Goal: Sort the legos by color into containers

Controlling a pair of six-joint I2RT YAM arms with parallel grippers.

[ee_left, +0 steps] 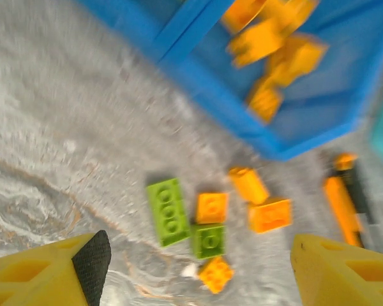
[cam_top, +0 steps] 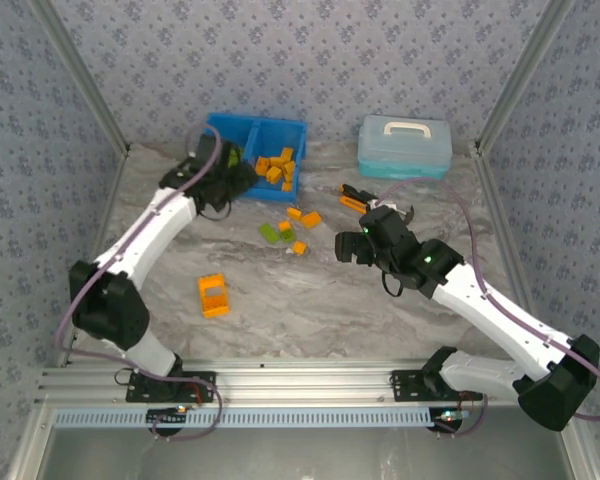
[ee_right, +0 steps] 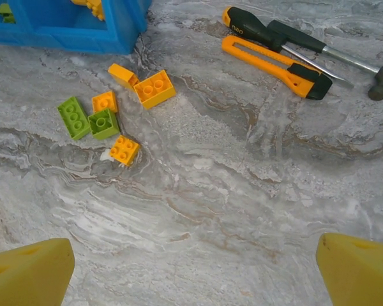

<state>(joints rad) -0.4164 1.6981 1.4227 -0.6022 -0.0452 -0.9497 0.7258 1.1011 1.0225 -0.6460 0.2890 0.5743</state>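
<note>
Risk: the lime green plastic bricks point(ee_right: 73, 116) are lying against small orange plastic bricks point(ee_right: 105, 101) on the grey marbled table point(ee_right: 242, 191), near the bright blue plastic bin point(cam_top: 220, 125). A wide grasp is likely to be catching both colours at once. The left gripper point(cam_top: 235, 170) is hovering at the bin, jaws spread, gripping nothing. The right gripper point(ee_right: 195, 261) is standing fully spread, empty.

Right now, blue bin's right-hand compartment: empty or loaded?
Loaded: several orange legos lie piled inside the right compartment, plain in the top view.
</note>
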